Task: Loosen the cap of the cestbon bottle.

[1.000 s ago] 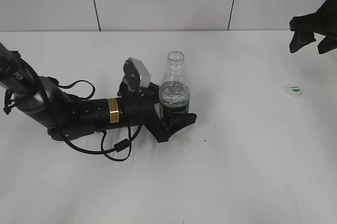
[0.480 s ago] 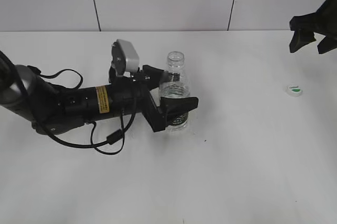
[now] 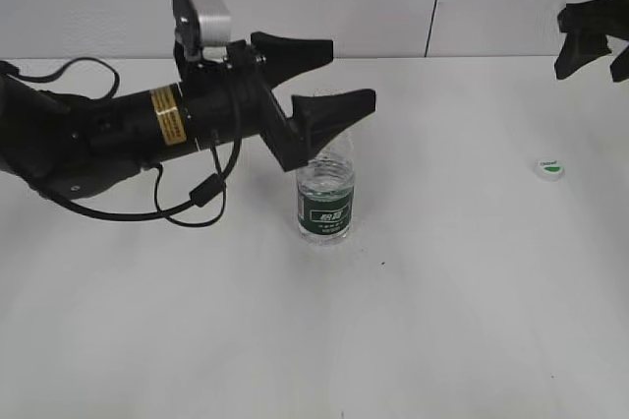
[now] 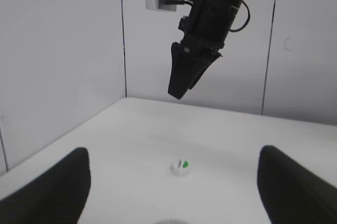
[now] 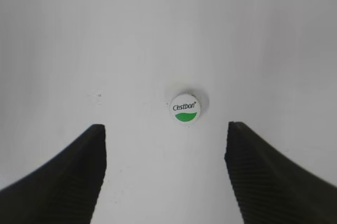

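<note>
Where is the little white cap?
The cap lies on the table at the right of the exterior view, well apart from the bottle, below the right gripper.

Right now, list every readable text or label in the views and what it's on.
"Cestbon" - on top of the cap, above its green patch; legible only in the right wrist view.
White print on the cestbon bottle green label: too small to read.
Yellow sticker on the left arm: print too small to read.
</note>
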Available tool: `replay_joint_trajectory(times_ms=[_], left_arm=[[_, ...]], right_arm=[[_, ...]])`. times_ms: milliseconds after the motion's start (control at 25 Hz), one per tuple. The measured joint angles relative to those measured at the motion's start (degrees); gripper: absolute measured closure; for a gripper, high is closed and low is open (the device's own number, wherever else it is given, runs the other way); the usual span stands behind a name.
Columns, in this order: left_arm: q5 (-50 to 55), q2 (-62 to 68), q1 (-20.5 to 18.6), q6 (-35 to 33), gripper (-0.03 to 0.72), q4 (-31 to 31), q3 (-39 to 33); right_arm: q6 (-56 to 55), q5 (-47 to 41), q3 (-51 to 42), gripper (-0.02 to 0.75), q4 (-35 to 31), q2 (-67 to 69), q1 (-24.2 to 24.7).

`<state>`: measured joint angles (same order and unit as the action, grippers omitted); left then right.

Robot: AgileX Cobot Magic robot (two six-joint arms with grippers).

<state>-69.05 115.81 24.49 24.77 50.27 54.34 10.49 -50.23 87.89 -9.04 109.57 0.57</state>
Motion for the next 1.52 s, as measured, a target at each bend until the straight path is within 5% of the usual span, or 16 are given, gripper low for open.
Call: replay_joint_trajectory(times_ms=[160,320,840,1000,1240,1520], left_arm=[[0.7,-5.1,-0.5,2.0,0.105,-0.6,0.0],[13.1,-12.6,-1.6,4.8,0.105,-0.8,0.0],[88.1,-25.4,-2.8,5.2,0.105,-4.2,12.0],[105.5,-25.4,-2.9,4.2,0.105,-12.1,14.5],[121.2,-25.4,-4.9,-4.6,0.12,-32.7,14.9],[131.8,-24.9,-16.0,-9.4,0.123,-39.9,18.4]], right_arm=[[0.0,-0.7,1.4,0.202,0.0,-2.6,0.0],[0.0,-3.1,3.4,0.202,0.0,-4.7,0.0],[0.0,-6.6,4.0,0.202,0.0,-7.0,0.0],[0.0,-7.9,4.0,0.202,0.0,-7.0,0.0],[0.0,-15.1,4.0,0.202,0.2,-7.0,0.0],[0.0,-19.0,4.0,0.202,1.1,-7.0,0.0]])
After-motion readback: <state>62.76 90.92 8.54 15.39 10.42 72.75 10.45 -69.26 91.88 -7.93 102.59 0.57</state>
